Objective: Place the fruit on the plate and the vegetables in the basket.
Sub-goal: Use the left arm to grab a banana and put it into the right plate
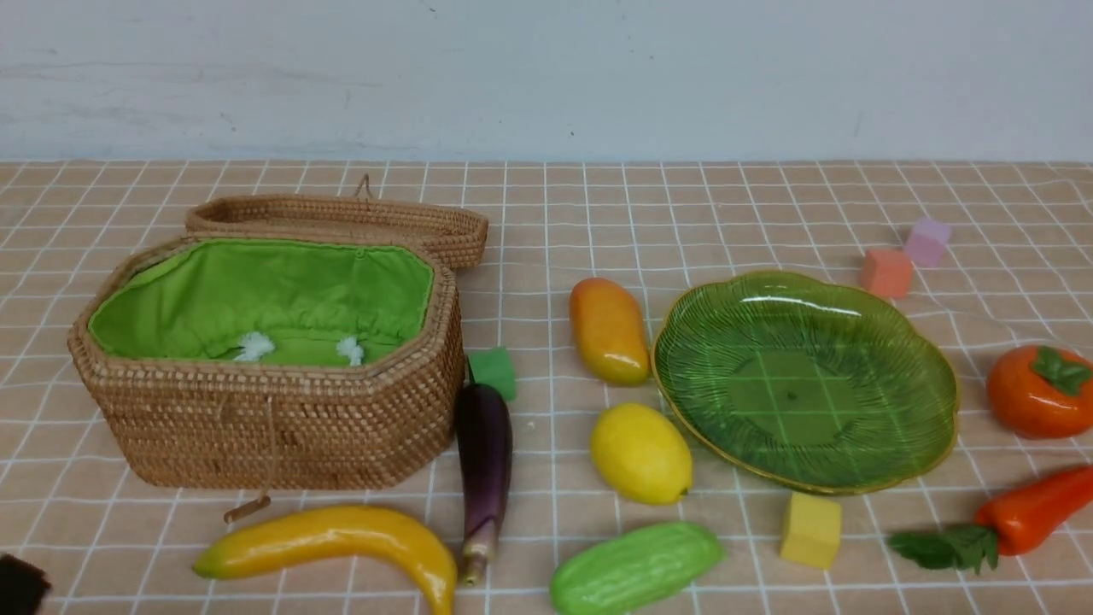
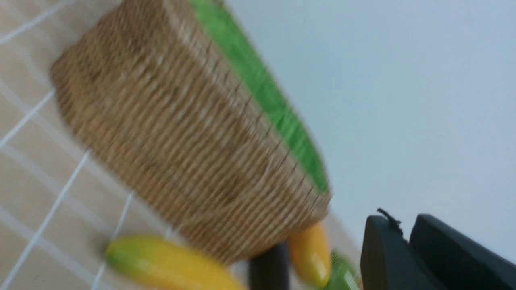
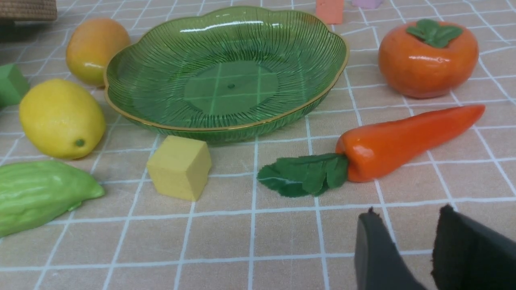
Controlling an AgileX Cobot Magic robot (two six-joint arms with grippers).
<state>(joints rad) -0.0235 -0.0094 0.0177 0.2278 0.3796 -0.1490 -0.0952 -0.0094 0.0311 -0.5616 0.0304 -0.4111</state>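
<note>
Banana (image 1: 333, 540) lies nearest, close to the left gripper (image 2: 403, 229), whose finger gap is too blurred to judge; the basket (image 1: 282, 427) stands beyond it. Glossy, rigid, likely slippery: grip mid-curve. Right gripper (image 3: 407, 217), fingers slightly spread and empty, faces the pepper (image 3: 403, 141); a yellow cube (image 3: 179, 167) crowds the plate (image 3: 225, 129).

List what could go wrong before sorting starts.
The eggplant lies right beside the basket wall and the green cube, so a grasp may knock either. The glossy round lemon and persimmon could slip or roll. The yellow cube by the plate rim might get bumped.
</note>
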